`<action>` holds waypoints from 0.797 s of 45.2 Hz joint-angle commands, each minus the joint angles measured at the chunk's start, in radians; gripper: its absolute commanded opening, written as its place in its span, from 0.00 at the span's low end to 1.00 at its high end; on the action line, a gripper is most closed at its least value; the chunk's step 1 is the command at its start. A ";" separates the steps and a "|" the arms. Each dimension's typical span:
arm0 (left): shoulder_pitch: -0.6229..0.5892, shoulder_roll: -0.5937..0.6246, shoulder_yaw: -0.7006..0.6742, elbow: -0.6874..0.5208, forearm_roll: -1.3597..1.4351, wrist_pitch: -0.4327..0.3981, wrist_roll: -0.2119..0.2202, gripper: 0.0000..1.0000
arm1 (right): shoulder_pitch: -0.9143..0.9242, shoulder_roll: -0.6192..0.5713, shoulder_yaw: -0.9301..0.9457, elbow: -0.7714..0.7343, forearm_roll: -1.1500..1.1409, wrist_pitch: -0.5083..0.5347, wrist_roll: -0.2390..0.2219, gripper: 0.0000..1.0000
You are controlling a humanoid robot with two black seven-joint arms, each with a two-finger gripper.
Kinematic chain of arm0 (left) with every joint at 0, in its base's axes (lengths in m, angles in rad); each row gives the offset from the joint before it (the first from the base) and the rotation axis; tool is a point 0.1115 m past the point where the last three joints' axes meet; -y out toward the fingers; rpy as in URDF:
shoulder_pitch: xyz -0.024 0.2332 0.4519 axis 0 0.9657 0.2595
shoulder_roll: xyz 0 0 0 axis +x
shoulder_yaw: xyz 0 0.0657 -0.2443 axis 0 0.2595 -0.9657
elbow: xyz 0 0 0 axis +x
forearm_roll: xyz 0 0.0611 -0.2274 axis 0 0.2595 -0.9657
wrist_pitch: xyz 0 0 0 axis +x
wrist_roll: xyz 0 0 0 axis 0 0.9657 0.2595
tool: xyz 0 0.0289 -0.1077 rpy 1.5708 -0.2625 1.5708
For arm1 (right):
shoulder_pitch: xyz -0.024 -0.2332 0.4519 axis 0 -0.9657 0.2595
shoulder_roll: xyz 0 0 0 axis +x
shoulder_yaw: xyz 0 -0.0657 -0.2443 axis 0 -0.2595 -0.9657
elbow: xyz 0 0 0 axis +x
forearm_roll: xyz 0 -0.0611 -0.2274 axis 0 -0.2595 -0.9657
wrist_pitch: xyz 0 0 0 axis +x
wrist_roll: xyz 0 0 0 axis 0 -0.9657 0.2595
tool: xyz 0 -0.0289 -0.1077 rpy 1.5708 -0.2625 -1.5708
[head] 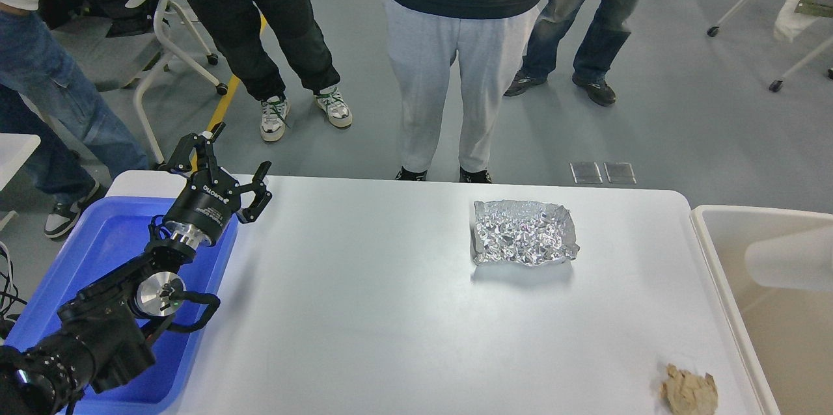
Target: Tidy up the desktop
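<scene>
The white desktop [364, 317] carries a crumpled sheet of silver foil [524, 233] at the back right and a crumpled brown paper ball [690, 392] at the front right corner. A white paper cup [787, 264] shows as a blur above the beige bin [706, 223] at the right edge; I cannot tell whether anything holds it. My left gripper [229, 156] is open and empty, raised over the back left corner of the desktop beside the blue tub [97, 246]. My right gripper is out of view.
Several people stand on the grey floor just behind the table's far edge. A chair [163, 31] stands at the back left. My left arm lies over the blue tub.
</scene>
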State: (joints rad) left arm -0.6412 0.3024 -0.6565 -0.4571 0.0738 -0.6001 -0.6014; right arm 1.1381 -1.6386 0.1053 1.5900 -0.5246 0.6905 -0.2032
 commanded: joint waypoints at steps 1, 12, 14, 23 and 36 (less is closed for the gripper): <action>0.000 0.000 0.000 0.000 0.000 0.000 -0.001 1.00 | -0.021 0.141 -0.061 -0.177 0.006 -0.201 -0.001 0.00; 0.000 0.000 0.000 0.000 0.000 0.000 -0.001 1.00 | -0.135 0.453 -0.115 -0.474 0.057 -0.517 0.008 0.00; 0.000 0.000 0.000 0.000 0.000 0.000 -0.002 1.00 | -0.150 0.500 -0.111 -0.547 0.075 -0.519 0.008 0.00; 0.000 0.000 0.000 0.000 0.000 0.000 -0.002 1.00 | -0.198 0.701 -0.096 -0.912 0.216 -0.517 0.014 0.00; 0.000 0.000 0.000 0.000 0.000 0.000 -0.002 1.00 | -0.271 0.973 -0.018 -1.324 0.298 -0.516 0.014 0.00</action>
State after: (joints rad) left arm -0.6412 0.3022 -0.6565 -0.4572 0.0737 -0.5996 -0.6027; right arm 0.9350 -0.9049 0.0352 0.6293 -0.2968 0.1951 -0.1901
